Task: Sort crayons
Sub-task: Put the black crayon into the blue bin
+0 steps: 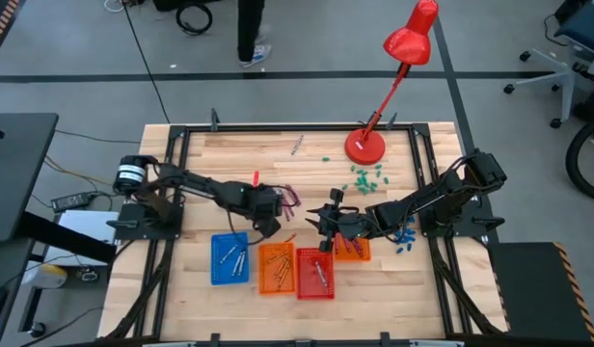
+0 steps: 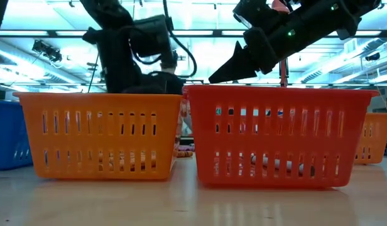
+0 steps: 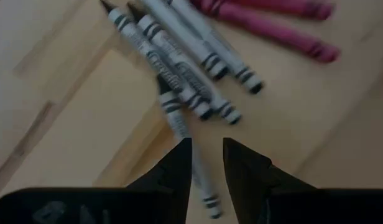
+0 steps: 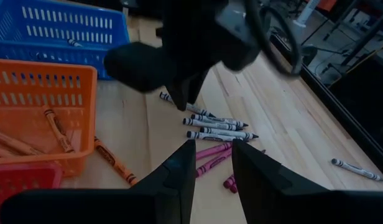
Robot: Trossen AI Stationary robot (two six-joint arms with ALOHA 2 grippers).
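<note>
Crayons: loose grey-white crayons and magenta-purple crayons lie side by side on the bare table, just behind the baskets, because they are not yet sorted.
Left gripper: low over that pile, fingers a narrow gap apart and straddling one grey-white crayon; whether the pads press on it cannot be told. This stance suits a pick of a single stick.
Right gripper: above the bare table behind the red basket, fingers slightly apart, nothing visible between them; judged to be waiting clear of the left arm.
Baskets: blue basket, orange basket and red basket stand in a row at the near edge, one per colour group.
Sorted stock: orange crayons lie in the orange basket.
Stray: one orange crayon rests on the table beside that basket.
</note>
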